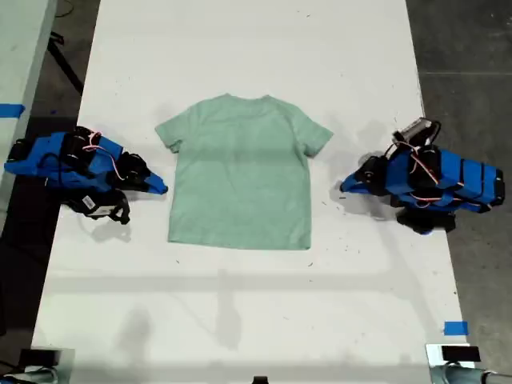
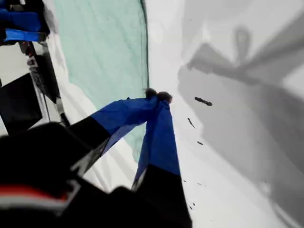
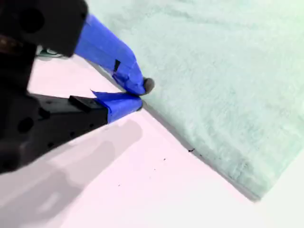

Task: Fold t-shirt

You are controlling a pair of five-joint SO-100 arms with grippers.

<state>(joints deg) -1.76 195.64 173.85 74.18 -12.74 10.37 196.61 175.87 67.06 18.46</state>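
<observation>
- Where my first gripper comes to its blue tips, the two jaws meet with nothing between them; in the exterior view it lies low over the table at the exterior view's right, pointing toward the shirt but standing a little apart from its side edge.
- My second gripper has its blue-taped jaws drawn almost together and empty, the tips just beside the cloth's side edge; in the exterior view it is at the exterior view's left.
- Between the two grippers lies the small pale mint-green short-sleeved t-shirt, spread flat and unfolded with both sleeves out.
- Its long axis runs from the exterior view's bottom to its top: the straight hem faces the bottom and the crew neck points to the top.
- Under it all is the long white table, with soft grey shadows on the stretch below the hem and a small piece of blue tape near the exterior view's lower right corner.
</observation>
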